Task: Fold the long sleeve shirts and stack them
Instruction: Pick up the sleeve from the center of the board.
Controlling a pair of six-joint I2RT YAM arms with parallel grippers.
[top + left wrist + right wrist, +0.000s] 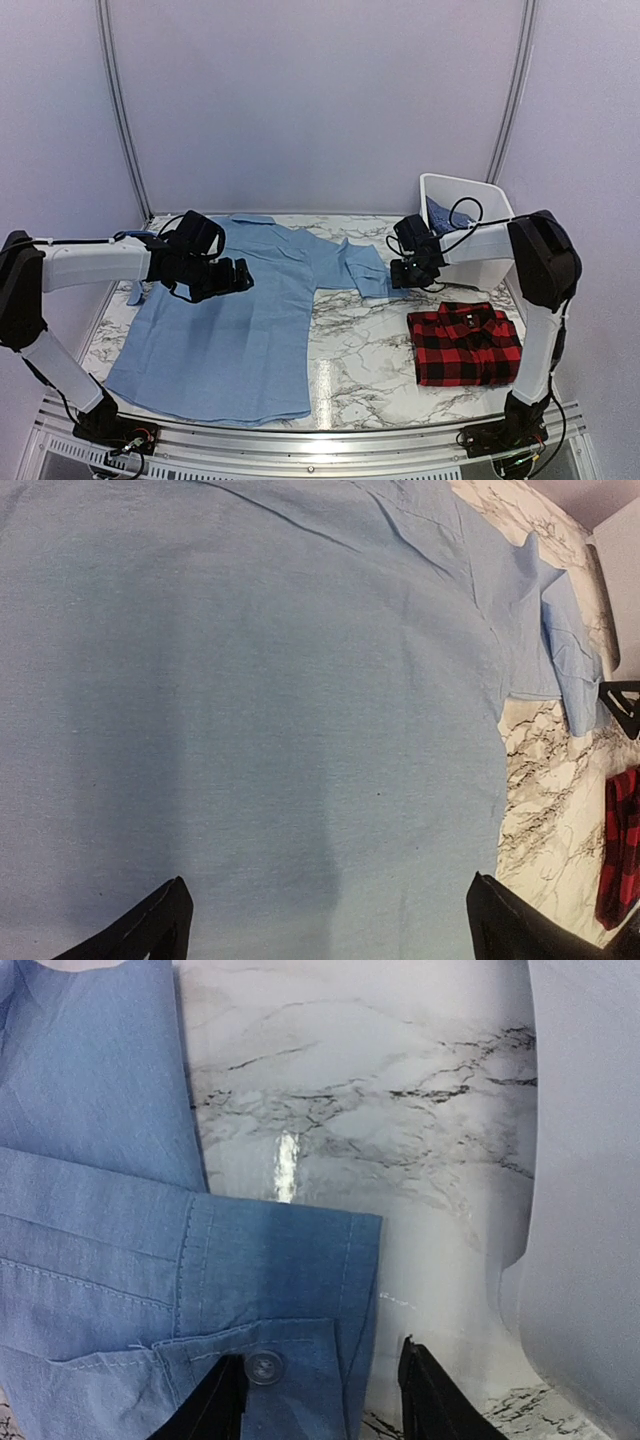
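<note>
The plain light blue shirt (240, 330) lies spread flat on the marble table, collar at the back. My left gripper (238, 275) hovers open over the shirt's upper body; in the left wrist view (327, 880) only blue cloth (280, 700) shows between its fingers. My right gripper (402, 272) is half open and closing at the right sleeve's cuff (280, 1290). In the right wrist view (322, 1355) its jaws straddle the cuff's end, beside the button (263, 1367). The red-and-black plaid shirt (465, 345) lies folded at the front right. The darker blue patterned shirt (440, 213) sits in the bin.
The white plastic bin (465, 185) stands at the back right, close behind my right gripper; its wall (590, 1160) fills the right side of the right wrist view. Bare marble (360, 340) lies between the blue shirt and the plaid shirt.
</note>
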